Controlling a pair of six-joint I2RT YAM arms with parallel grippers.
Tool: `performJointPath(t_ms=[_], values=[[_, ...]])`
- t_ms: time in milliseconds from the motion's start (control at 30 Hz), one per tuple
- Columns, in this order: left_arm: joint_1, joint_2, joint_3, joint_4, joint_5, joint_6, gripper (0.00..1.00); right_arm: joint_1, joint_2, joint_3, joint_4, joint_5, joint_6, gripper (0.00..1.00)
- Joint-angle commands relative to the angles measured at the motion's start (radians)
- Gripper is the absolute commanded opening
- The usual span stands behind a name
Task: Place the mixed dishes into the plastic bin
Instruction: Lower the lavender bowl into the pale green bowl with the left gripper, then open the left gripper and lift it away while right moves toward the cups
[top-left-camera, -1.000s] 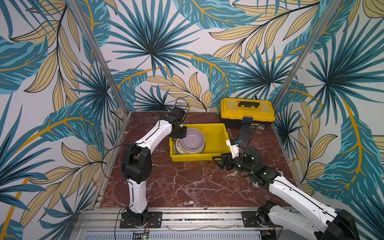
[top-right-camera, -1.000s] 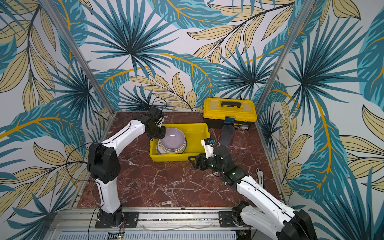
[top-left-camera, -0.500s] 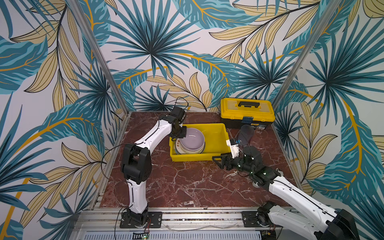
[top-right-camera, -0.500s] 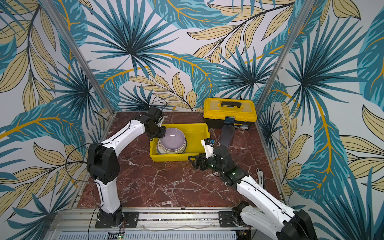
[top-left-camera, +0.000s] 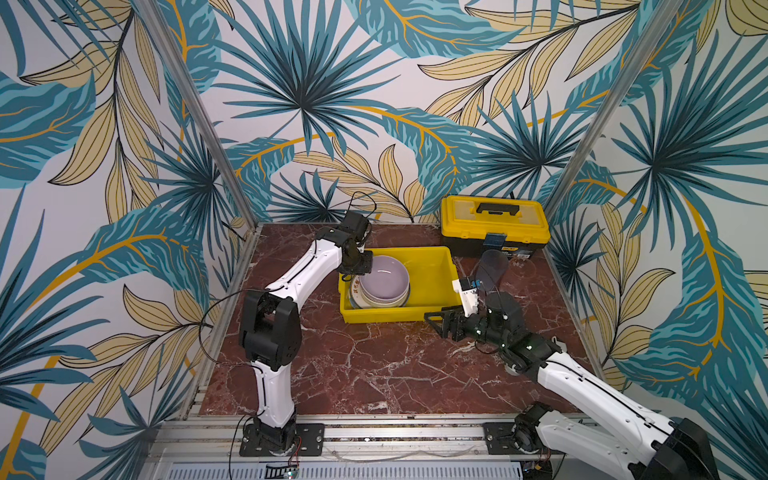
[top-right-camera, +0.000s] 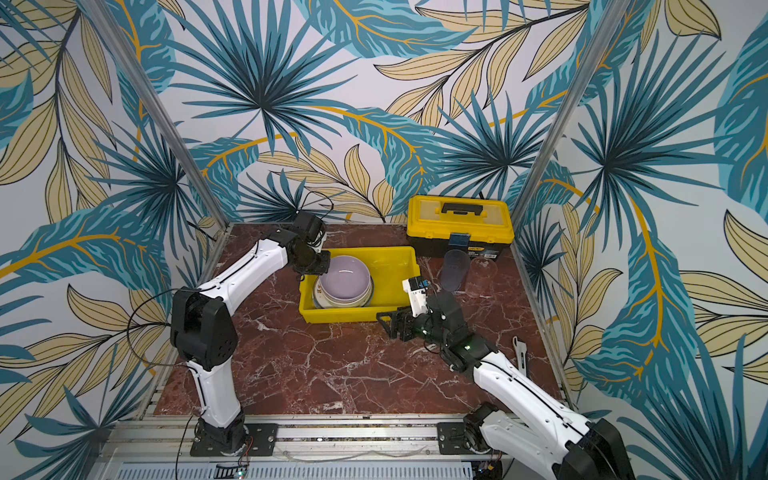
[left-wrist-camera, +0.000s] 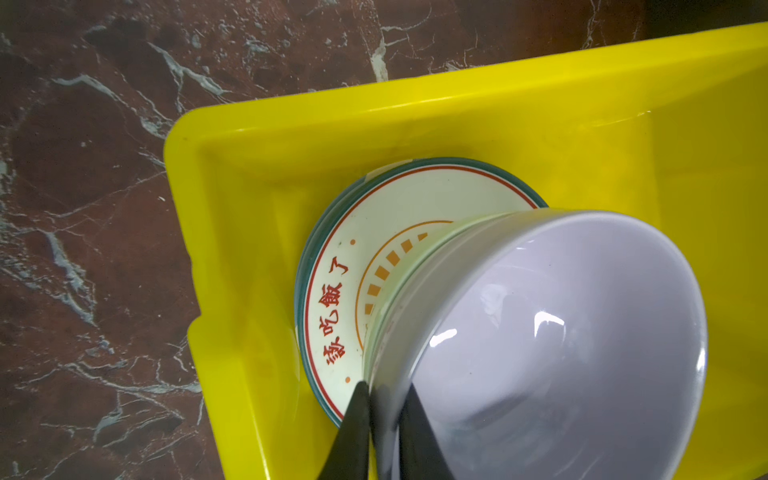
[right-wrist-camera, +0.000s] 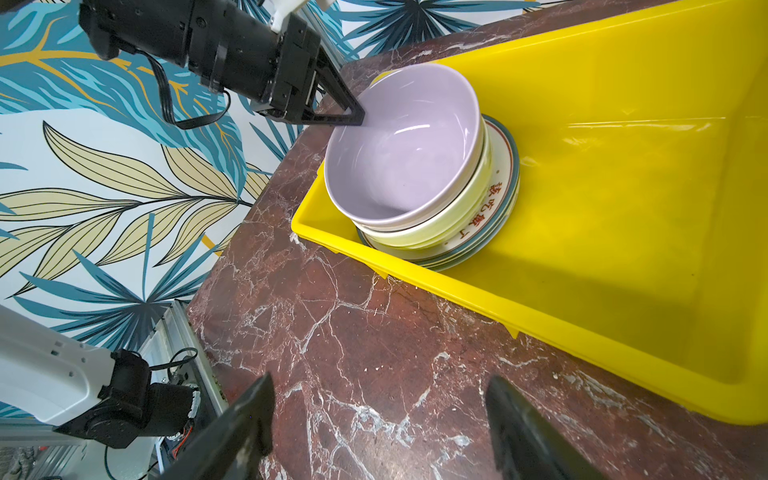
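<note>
The plastic bin is a shallow yellow tub in the middle of the table. At its left end a lilac bowl sits nested in a pale green bowl on stacked plates, the top one red-lettered. My left gripper is shut on the lilac bowl's rim. My right gripper hangs open and empty over the marble by the bin's front right corner. Two clear tumblers stand right of the bin.
A yellow lidded toolbox with a black handle stands at the back right, just behind the tumblers. A small pale tool lies near the table's right edge. Leaf-patterned walls close in the back and both sides.
My left jaws have drawn a little tighter on the lilac bowl's rim. Neither arm nor any dish has visibly shifted.
</note>
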Motion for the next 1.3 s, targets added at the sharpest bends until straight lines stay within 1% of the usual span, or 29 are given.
performJointPath(t_ms=[0,500,700,1033,1100,1200,1267], values=[[-0.004,-0.040,-0.010,0.001,-0.018,0.010,0.14,0.005,-0.001,-0.019,0.020,0.007,0.009,0.81],[-0.003,-0.011,-0.020,0.000,-0.028,0.012,0.13,0.004,-0.002,-0.018,0.015,0.011,0.009,0.81],[-0.004,-0.003,-0.029,0.000,-0.025,0.009,0.11,0.004,-0.006,-0.018,0.009,0.013,0.007,0.81],[-0.004,-0.013,-0.027,-0.008,-0.039,0.012,0.12,0.005,-0.004,-0.019,0.014,0.013,0.006,0.81],[-0.003,-0.016,-0.026,-0.009,-0.044,0.013,0.15,0.004,-0.002,-0.018,0.017,0.014,0.007,0.81],[-0.002,-0.026,-0.026,-0.011,-0.060,0.016,0.22,0.005,-0.005,-0.016,0.018,0.020,0.007,0.81],[-0.003,-0.037,-0.026,-0.011,-0.068,0.017,0.30,0.005,-0.010,-0.013,0.017,0.027,0.007,0.81]])
